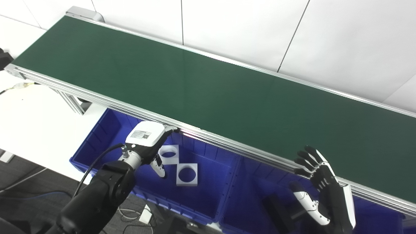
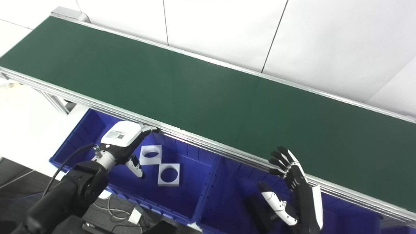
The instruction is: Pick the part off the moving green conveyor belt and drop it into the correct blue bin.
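Note:
The long green conveyor belt (image 1: 208,84) runs from upper left to lower right with no part on it. My left hand (image 1: 148,143) hovers open over the left blue bin (image 1: 97,130), fingers reaching to the belt's near rail and holding nothing. Two white square parts with round holes (image 1: 169,154) (image 1: 187,174) lie on that bin's floor just right of the hand. My right hand (image 1: 320,185) is open, fingers spread and pointing up, beside the belt's near rail above the right blue bin (image 1: 247,195).
A dark object (image 1: 276,208) lies in the right bin below my right hand. The belt's aluminium frame (image 1: 227,146) overhangs both bins. A white wall stands behind the belt, and cables and a white box (image 1: 144,214) lie on the floor.

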`<move>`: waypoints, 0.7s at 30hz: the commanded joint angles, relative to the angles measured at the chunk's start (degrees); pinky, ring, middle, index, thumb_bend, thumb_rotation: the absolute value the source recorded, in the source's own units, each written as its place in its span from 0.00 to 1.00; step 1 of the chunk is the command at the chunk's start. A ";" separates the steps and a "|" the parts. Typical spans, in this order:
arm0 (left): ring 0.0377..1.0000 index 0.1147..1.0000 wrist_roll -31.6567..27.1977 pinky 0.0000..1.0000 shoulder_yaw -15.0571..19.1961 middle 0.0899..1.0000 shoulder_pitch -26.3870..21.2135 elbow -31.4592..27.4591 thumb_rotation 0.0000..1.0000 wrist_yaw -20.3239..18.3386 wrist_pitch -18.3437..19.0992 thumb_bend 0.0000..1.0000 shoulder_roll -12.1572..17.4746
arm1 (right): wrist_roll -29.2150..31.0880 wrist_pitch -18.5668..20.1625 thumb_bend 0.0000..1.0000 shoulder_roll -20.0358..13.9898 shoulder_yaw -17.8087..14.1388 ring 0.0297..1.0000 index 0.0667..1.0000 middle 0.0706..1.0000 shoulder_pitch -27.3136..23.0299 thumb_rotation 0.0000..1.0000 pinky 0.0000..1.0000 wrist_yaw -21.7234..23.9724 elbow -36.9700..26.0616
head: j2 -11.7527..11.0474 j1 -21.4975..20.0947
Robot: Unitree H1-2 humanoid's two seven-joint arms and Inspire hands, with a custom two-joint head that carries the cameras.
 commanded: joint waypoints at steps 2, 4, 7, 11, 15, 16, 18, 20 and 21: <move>0.91 0.98 0.21 0.77 1.00 0.94 0.47 -5.75 0.00 0.11 -0.51 0.87 0.43 | 0.17 -1.42 0.62 0.20 0.03 0.76 0.86 0.80 0.01 0.51 0.66 -0.16 -1.07 | -0.13 -0.35; 0.88 0.97 -3.16 0.75 1.69 0.92 0.94 -8.39 0.00 0.10 -1.65 0.85 0.02 | 0.20 -1.66 0.62 0.26 0.01 0.76 0.86 0.80 0.04 0.51 0.66 -0.24 -0.82 | -0.22 -0.54; 0.84 0.93 -12.45 0.75 3.03 0.90 1.24 -13.85 0.01 -2.72 -1.24 0.78 -1.31 | 0.09 -1.66 0.63 0.29 0.11 0.76 0.86 0.80 0.11 0.51 0.66 -0.25 -0.68 | -0.79 -1.69; 0.83 0.85 -24.33 0.75 4.17 0.85 0.84 -21.09 0.12 -8.07 1.83 0.79 -2.95 | -0.16 -1.69 0.63 0.34 0.18 0.76 0.86 0.80 0.21 0.51 0.66 -0.32 -0.54 | -1.23 -2.66; 0.78 0.80 -33.20 0.68 4.97 0.78 0.41 -23.93 0.19 -10.80 3.47 0.82 -4.02 | -0.28 -1.69 0.64 0.52 0.26 0.76 0.85 0.80 0.37 0.52 0.66 -0.45 -0.27 | -1.78 -4.09; 0.75 0.78 -34.70 0.65 5.10 0.75 0.43 -23.81 0.24 -10.81 3.12 0.84 -4.08 | -0.22 -1.80 0.64 0.55 0.28 0.76 0.85 0.80 0.38 0.51 0.66 -0.45 -0.16 | -1.78 -4.09; 0.72 0.77 -39.45 0.64 5.56 0.74 0.61 -22.89 0.29 -10.62 2.10 0.86 -4.39 | -0.08 -2.15 0.64 0.67 0.41 0.76 0.86 0.80 0.43 0.50 0.66 -0.44 0.19 | -2.15 -5.36; 0.73 0.77 -44.63 0.67 5.98 0.76 0.81 -21.43 0.33 -10.33 0.73 0.89 -4.87 | -0.19 -2.61 0.63 0.88 0.65 0.76 0.86 0.80 0.49 0.49 0.66 -0.52 0.62 | -2.34 -6.56; 0.76 0.77 -47.13 0.72 6.05 0.78 0.85 -20.46 0.35 -10.18 -0.09 0.91 -5.23 | -0.34 -2.75 0.63 0.99 0.77 0.76 0.86 0.80 0.49 0.48 0.66 -0.59 0.77 | -2.39 -7.18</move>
